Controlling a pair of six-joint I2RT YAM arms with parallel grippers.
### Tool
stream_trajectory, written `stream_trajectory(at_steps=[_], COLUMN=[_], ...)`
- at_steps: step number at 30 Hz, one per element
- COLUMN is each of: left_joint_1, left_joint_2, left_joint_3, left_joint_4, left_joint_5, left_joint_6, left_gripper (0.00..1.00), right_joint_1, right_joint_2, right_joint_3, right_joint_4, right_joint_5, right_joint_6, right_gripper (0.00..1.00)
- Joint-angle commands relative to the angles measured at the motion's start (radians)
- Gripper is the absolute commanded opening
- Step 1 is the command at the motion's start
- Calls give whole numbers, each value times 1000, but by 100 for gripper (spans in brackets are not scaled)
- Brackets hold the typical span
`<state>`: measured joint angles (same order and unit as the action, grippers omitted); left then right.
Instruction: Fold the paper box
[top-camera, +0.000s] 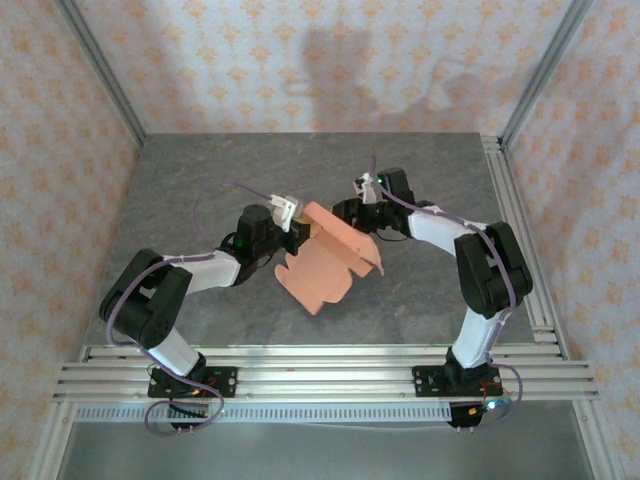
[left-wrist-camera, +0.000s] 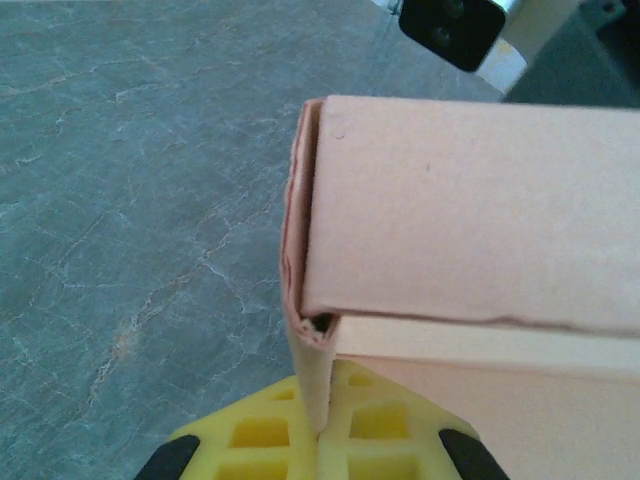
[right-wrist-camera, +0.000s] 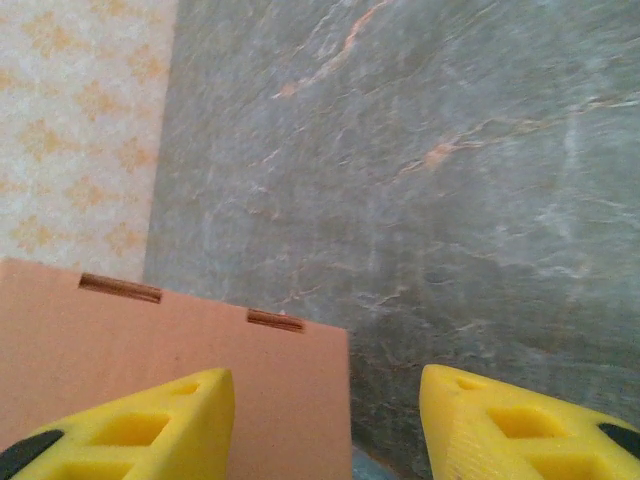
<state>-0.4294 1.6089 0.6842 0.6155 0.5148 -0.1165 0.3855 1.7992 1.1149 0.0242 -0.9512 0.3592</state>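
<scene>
Grey marbled counter (top-camera: 190, 190), patterned walls (top-camera: 300, 60): left hand (left-wrist-camera: 320, 432) is clamped on a folded edge of the paper box (top-camera: 328, 268) at counter centre, likely steadying it while the right hand (right-wrist-camera: 326, 400), fingers apart, sits beside its slotted panel (right-wrist-camera: 150, 350) for the next flap.
</scene>
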Motion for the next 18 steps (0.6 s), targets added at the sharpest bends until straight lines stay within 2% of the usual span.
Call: stream_trajectory(at_steps=[1, 5, 14, 17, 18], left_joint_1=[6, 5, 5, 5, 5], left_joint_2=[6, 10, 6, 9, 8], left_joint_3=[48, 50, 55, 56, 52], left_joint_4=[21, 24, 50, 56, 61], left_joint_5=[-7, -58, -83, -94, -94], left_joint_6=[-56, -78, -110, -122, -127], left_gripper=[0, 0, 0, 3, 8], right_joint_1=[27, 47, 85, 88, 88], right_joint_2=[19, 31, 65, 71, 73], right_joint_3=[-21, -34, -39, -38, -37], right_joint_4=[105, 171, 289, 299, 299], right_joint_5=[-62, -71, -95, -96, -93], right_joint_6=[28, 80, 178, 187, 189], right_gripper=[52, 52, 51, 51, 51])
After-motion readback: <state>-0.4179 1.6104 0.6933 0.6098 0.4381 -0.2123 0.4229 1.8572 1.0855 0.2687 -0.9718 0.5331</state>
